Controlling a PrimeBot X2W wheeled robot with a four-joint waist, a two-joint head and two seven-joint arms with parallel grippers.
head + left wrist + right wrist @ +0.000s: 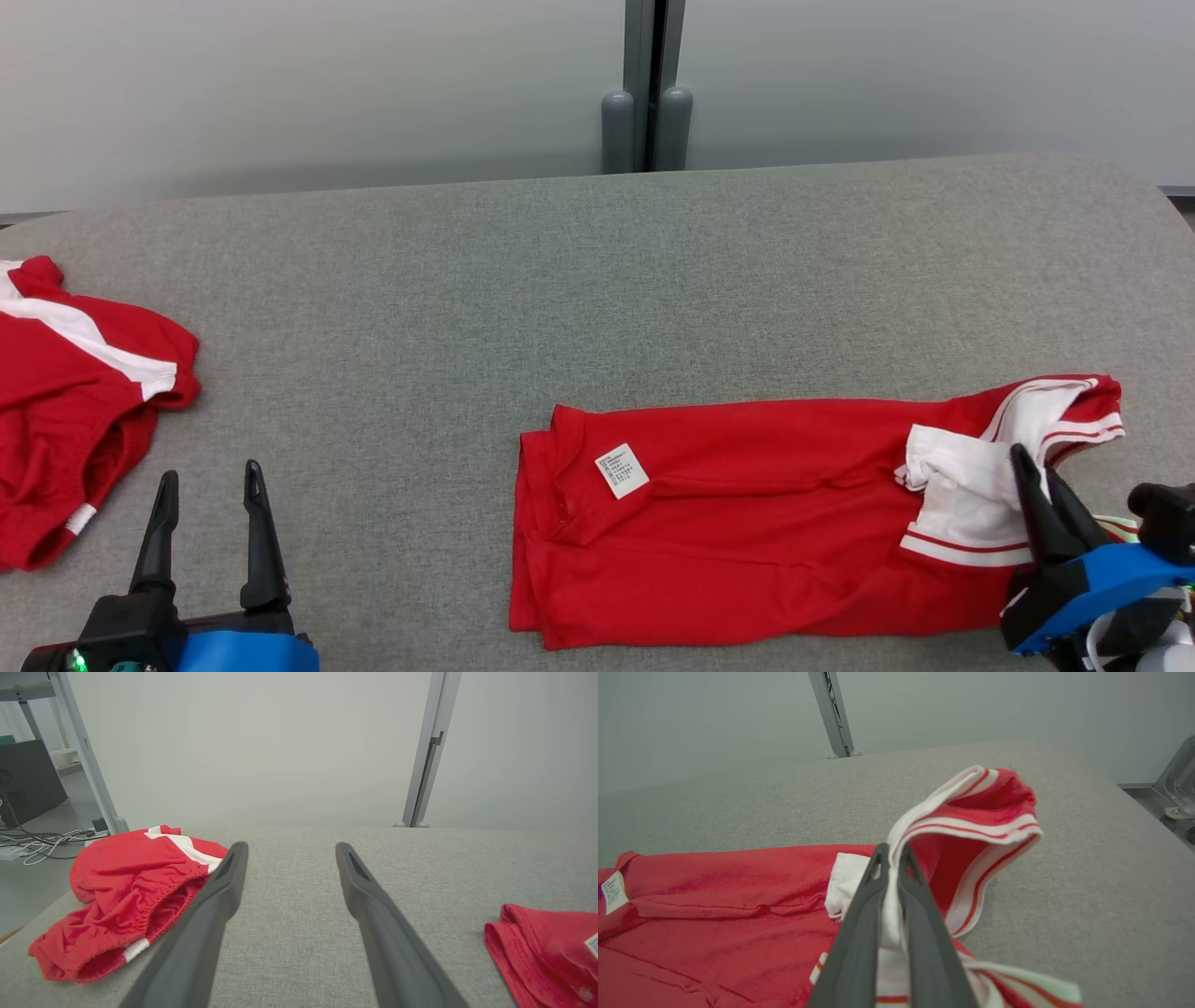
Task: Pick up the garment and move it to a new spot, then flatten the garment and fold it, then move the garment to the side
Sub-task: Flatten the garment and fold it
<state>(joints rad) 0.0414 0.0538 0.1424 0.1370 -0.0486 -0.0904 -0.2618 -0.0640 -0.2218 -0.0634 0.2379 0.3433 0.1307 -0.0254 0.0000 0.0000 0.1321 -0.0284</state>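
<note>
Gripping: right gripper (1036, 464) clenched on the white striped trim (971, 509) of the red folded knit shirt (747, 523), with cloth pinched between both fingers.
Shirt place: lower right of the head view, lying on the grey fabric-covered tabletop (467, 280). In the right wrist view the trim end looks puffed up off the surface.
Long axis: left-right across the frame. The end with the small white care label (622, 469) is at the left, the held end at the right.
Bearing: the shirt body lies left of the right gripper, so I judge a pull would trail it leftward.
Free arm: left gripper (211, 472) released, fingers spread and holding nothing, at lower left, well apart from the shirt.
Nearer arm: right.
Other: crumpled red shorts with white stripe (65, 392) at the left edge, near the left gripper, not touching it.
Count: garments 2; grippers 2; care labels 1.
</note>
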